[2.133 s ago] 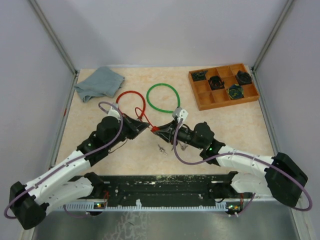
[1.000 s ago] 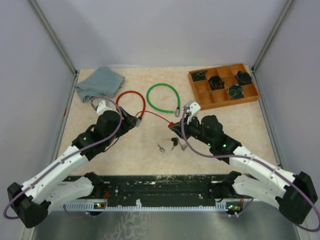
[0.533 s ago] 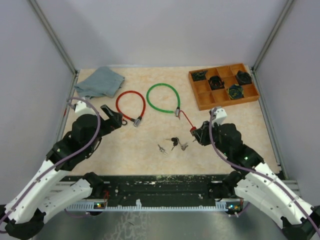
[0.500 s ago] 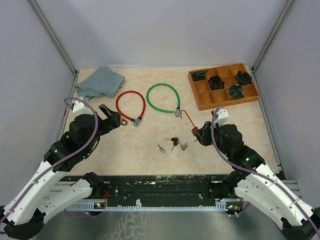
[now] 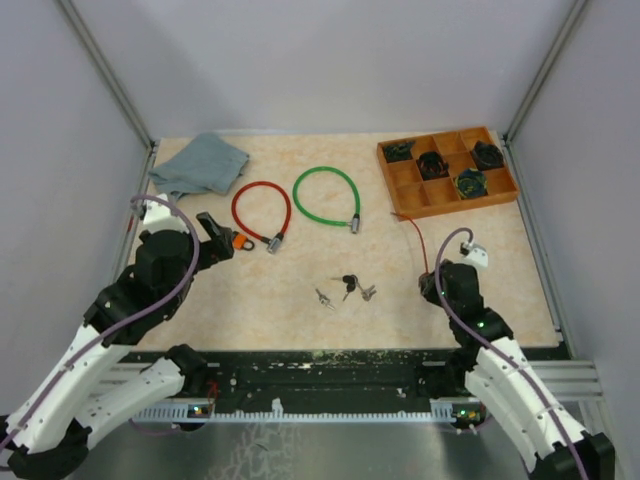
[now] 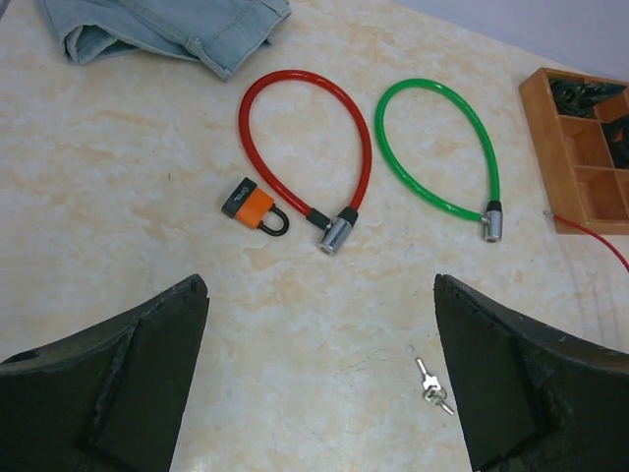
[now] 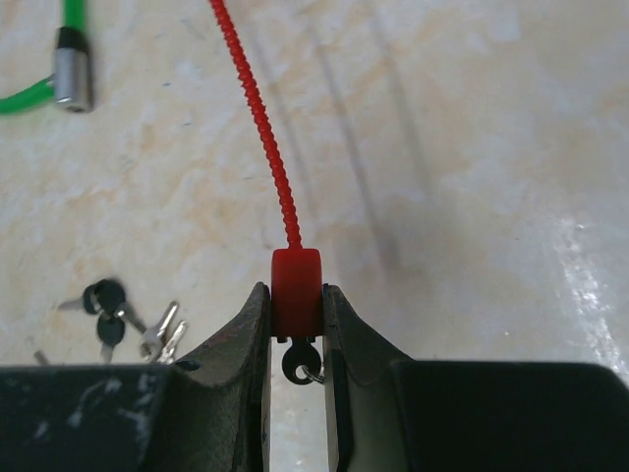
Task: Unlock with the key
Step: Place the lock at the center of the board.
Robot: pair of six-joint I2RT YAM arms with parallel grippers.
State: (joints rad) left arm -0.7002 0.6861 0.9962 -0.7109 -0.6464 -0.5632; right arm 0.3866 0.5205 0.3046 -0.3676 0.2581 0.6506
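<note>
Looking at a small red block (image 7: 296, 267) on the end of a red cord (image 7: 257, 108), pinched tight in the right end effector (image 7: 295, 292) over the right side of the tabletop (image 5: 500, 290). Spotting loose keys (image 5: 354, 288) left of that, then further left an orange padlock (image 6: 254, 206) just beside the red cable lock (image 6: 367, 157). Also seeing the left end effector (image 6: 318, 285) gaping wide open near those 2.

Bright, even overhead light, soft faint shadows, mild sheen on tabletop (image 7: 585, 261) (right wrist view), background slightly blurred.
</note>
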